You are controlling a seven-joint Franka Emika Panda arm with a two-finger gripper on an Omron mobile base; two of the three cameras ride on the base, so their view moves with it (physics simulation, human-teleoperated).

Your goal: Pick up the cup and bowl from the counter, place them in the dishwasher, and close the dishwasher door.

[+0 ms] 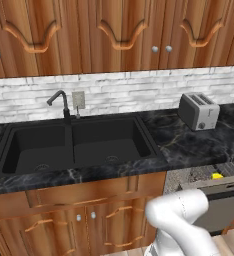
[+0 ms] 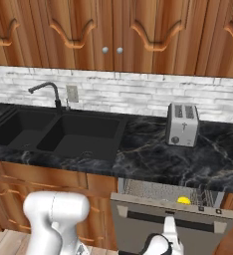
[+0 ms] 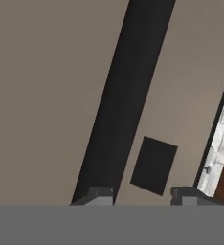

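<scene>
The yellow cup [image 1: 216, 175] [image 2: 183, 200] sits inside the dishwasher [image 2: 163, 191], on the rack behind the raised door edge. The dishwasher door [image 2: 178, 221] [image 1: 220, 204] is a grey panel tilted partway up, below the black counter [image 2: 153, 154] [image 1: 189, 145]. My gripper [image 3: 142, 195] points straight at the door's outer face, close to it, beside the long dark bar handle [image 3: 126, 95]. Its two fingertips [image 3: 100, 194] stand apart with nothing between them. The white hand [image 2: 171, 234] shows low against the door front. The bowl is hidden.
A silver toaster [image 1: 198, 111] [image 2: 182, 124] stands at the back of the counter, above the dishwasher. The black double sink [image 1: 74, 142] [image 2: 63, 134] with its faucet [image 1: 61, 102] lies to the left. Wooden cabinets [image 1: 89, 215] flank the dishwasher.
</scene>
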